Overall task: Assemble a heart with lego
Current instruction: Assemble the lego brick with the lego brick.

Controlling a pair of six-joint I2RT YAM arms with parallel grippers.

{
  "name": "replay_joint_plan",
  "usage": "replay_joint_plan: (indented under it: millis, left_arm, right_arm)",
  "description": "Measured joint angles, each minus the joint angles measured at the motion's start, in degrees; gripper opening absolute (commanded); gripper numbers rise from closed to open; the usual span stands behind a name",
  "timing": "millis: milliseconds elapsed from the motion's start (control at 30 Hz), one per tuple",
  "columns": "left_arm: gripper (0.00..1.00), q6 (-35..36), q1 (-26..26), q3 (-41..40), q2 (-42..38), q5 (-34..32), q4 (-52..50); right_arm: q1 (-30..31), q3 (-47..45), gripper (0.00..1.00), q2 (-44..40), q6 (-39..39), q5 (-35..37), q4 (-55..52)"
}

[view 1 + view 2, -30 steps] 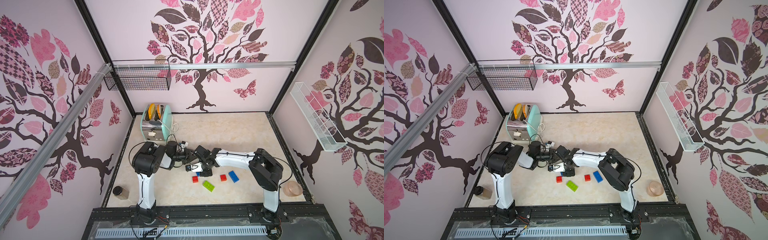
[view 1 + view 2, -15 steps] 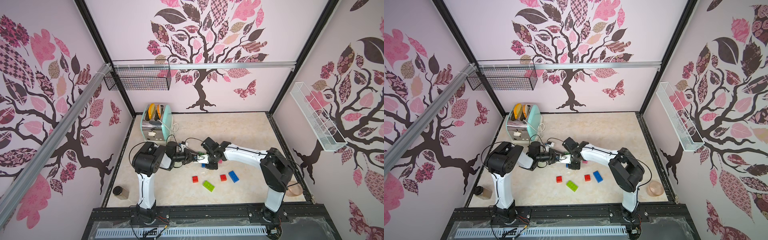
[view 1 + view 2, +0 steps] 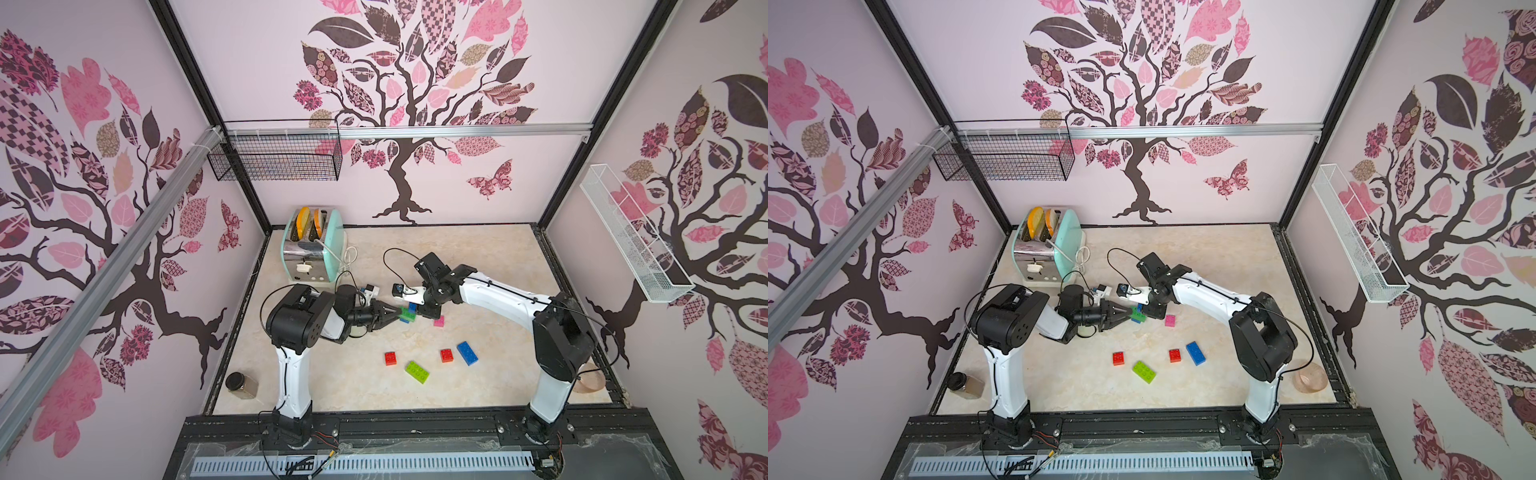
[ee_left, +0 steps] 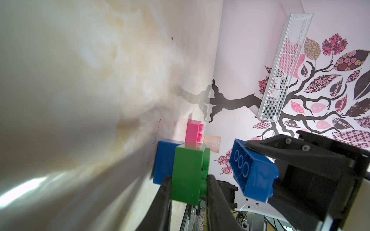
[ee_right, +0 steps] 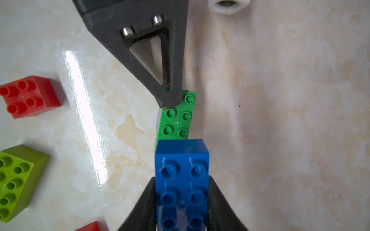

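- Currently the dark green brick [image 4: 187, 174] is clamped by the left claw [image 4: 188, 181]. One finger is on the stud face and one is under the overhanging end.
- A lower blue brick [image 4: 163, 164] is seen joined beneath the green, on the side facing the worktop [image 3: 478, 266]. Whether it rests on the surface cannot be told.
- That grip is judged to be a brace, so the pair is kept from sliding or tipping while another piece is pressed on.
- The long blue brick [image 5: 181, 170] is gripped by the right claw [image 5: 182, 192] across its long sides, studs up. Its far end is left clear of the fingers, presumably so that end can be seated.
- In the right wrist view it is lined up end-on with the green and covers the green's near end. In the left wrist view it is seen tilted and apart from the green studs, so it is not yet pressed on.
- The heart [image 3: 406, 316] so far is only that green-on-blue pair, mid-worktop between the two claws. The task is judged to be at an early stage.
- Loose nearer the front: red brick [image 3: 390, 358], lime brick [image 3: 417, 371], second red brick [image 3: 446, 355], loose blue brick [image 3: 467, 353]. The pink brick [image 3: 439, 320] lies just beside the right claw.
- Next step, as judged: the tilt is levelled, the studs are matched, and the brick is pressed straight down. An off-centre push could twist the green in the left claw.
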Motion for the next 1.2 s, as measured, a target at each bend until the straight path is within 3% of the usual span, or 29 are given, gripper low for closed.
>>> replay_joint_plan:
  millis: [267,667,867,1200]
  left_arm:
    - [0.45,-0.6,-0.1,-1.3,-0.8,-1.0,-0.4]
    - [0.85,-2.8,1.5,-3.5,-5.2,-1.9,0.0]
    - [0.89,-2.9,4.1,-4.4,-8.3,-2.9,-1.2]
    - [0.87,-2.8,4.0,-4.4,-8.7,-2.8,-1.6]
  right_arm:
    - [-0.3,2.1,0.38,0.0,2.1,-1.1,-2.3]
    - [0.0,6.4,0.39,2.9,3.2,-4.0,-4.4]
    - [1.0,10.2,0.39,7.3,3.0,-4.3,-6.5]
    - [2.3,13.7,0.39,10.9,2.3,-4.0,-8.7]
